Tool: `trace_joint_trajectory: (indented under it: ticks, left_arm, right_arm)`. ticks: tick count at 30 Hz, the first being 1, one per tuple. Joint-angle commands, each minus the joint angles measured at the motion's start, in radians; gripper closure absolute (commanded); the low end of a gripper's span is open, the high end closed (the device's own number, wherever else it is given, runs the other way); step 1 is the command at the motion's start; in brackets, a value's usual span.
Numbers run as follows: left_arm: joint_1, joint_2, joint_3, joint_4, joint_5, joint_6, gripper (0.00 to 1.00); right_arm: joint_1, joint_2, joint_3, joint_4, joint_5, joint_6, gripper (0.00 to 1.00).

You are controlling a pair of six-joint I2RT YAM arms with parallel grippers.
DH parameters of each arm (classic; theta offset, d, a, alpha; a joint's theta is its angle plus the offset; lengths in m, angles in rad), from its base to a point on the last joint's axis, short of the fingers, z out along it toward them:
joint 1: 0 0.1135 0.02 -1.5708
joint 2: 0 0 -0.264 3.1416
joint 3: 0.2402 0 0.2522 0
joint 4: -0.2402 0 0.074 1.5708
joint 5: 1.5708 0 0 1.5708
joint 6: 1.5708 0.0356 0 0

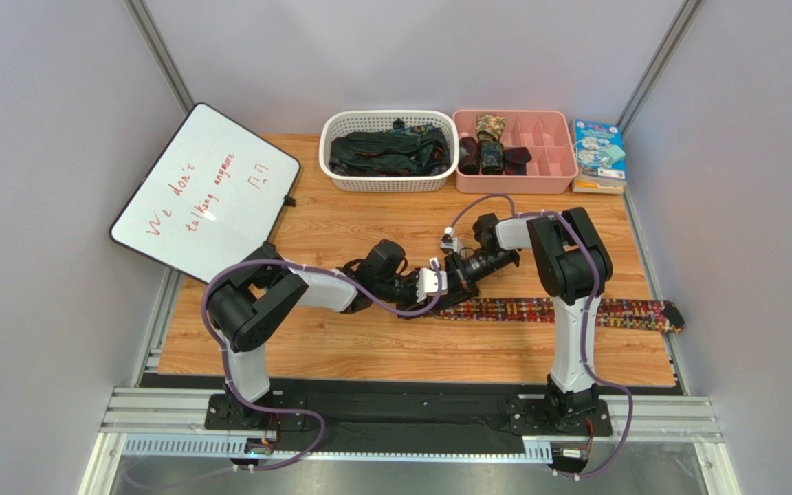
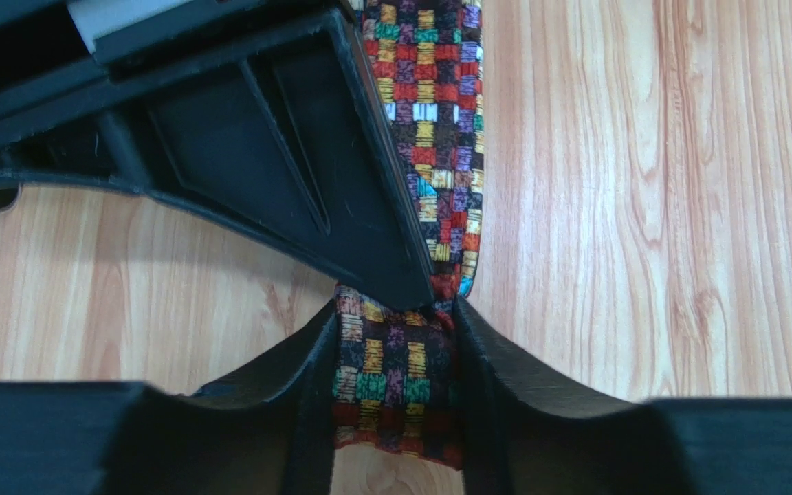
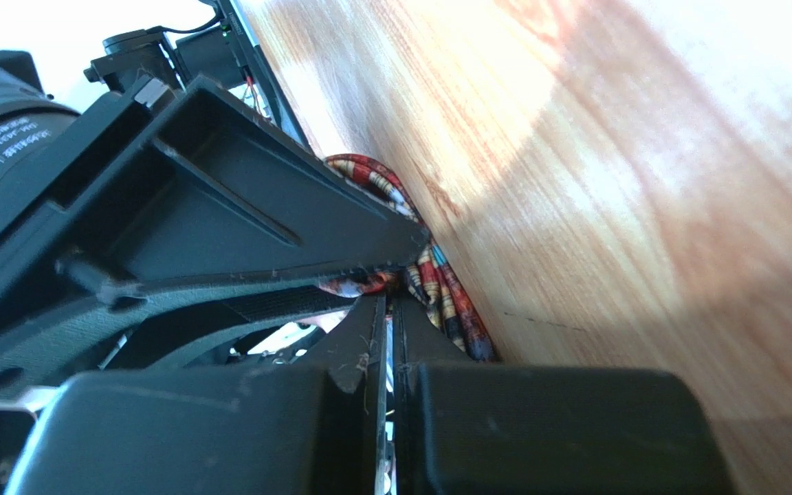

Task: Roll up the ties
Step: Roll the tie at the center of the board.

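A patterned red-orange-yellow-green tie lies flat across the wooden table, running right from the middle. Both grippers meet at its left end. In the left wrist view the tie has its end filling the gap in my left gripper, with the fabric touching both fingers. My right gripper is shut, its jaws together, and its tip presses on the tie just beyond the left fingers. From above, the left gripper and right gripper hide that end of the tie.
A white basket of dark loose ties stands at the back. Beside it is a pink divided tray holding rolled ties. A whiteboard leans at the back left. A stack of booklets sits at the back right.
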Motion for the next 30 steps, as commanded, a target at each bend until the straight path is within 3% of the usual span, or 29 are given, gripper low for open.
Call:
trace_joint_trajectory:
  ticks: [1,6,15,20,23,26,27,30]
  left_arm:
    - [-0.016,0.018,0.105,-0.227,-0.102,0.069,0.68]
    - [-0.016,-0.022,0.177,-0.538,-0.165,0.208,0.74]
    - [-0.047,0.002,0.343,-0.789,-0.249,0.184,0.64]
    - [-0.062,0.068,0.416,-0.856,-0.279,0.172,0.79]
    - [-0.073,0.081,0.424,-0.867,-0.286,0.167,0.83]
    - [-0.079,0.099,0.43,-0.866,-0.299,0.161,0.83]
    - [-0.077,0.104,0.432,-0.866,-0.302,0.155,0.83]
    - [-0.077,0.107,0.424,-0.858,-0.294,0.153,0.84]
  right_arm:
    - [-0.008,0.07,-0.018,-0.048,0.108,0.073,1.0]
    - [-0.036,0.016,0.006,-0.06,0.103,0.067,1.0]
    - [-0.053,-0.006,-0.007,-0.071,0.163,0.065,1.0]
    - [-0.051,0.033,0.008,-0.038,0.122,0.09,1.0]
    - [-0.054,-0.042,0.005,-0.023,0.067,0.113,0.99]
    - [-0.051,-0.128,-0.026,0.053,0.028,0.195,0.86]
    - [-0.048,-0.14,-0.033,0.096,0.031,0.223,0.73]
    - [-0.018,-0.143,-0.043,0.142,0.036,0.272,0.62]
